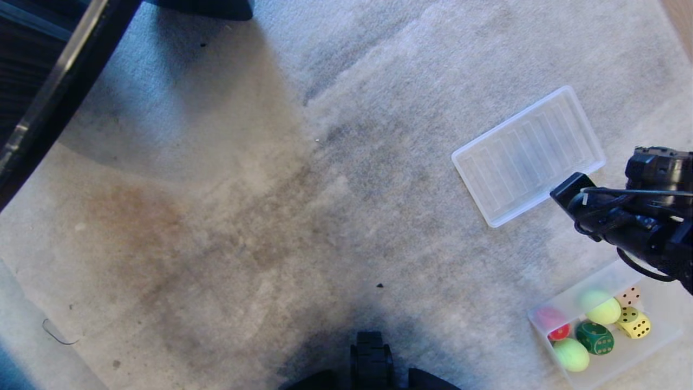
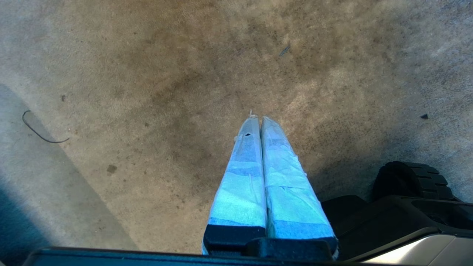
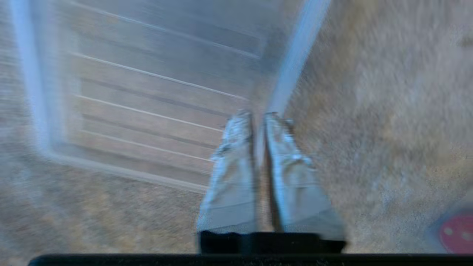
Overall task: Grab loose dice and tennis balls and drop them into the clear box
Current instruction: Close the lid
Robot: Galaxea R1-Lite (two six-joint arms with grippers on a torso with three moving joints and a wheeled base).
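Note:
The clear box (image 1: 667, 335) stands on the carpet at the lower right. Inside it lie two tennis balls (image 1: 602, 309) (image 1: 571, 355) and the dice: red (image 1: 557, 330), dark green (image 1: 594, 337), yellow (image 1: 634, 324) and beige (image 1: 629, 296). My right arm (image 1: 639, 216) hangs at the right edge, above the box and beside the flat lid. In the right wrist view my right gripper (image 3: 258, 116) holds nothing. A narrow gap shows between its fingers, over the lid's (image 3: 147, 92) edge. The red die (image 3: 456, 232) shows at the corner. My left gripper (image 2: 257, 118) is shut and empty over bare carpet.
The flat ribbed clear lid (image 1: 528, 154) lies on the carpet beyond the box. Dark furniture (image 1: 54, 92) fills the upper left. My base (image 1: 371, 360) shows at the bottom centre, its wheel (image 2: 410, 179) near the left gripper. A thin wire loop (image 1: 57, 336) lies at the lower left.

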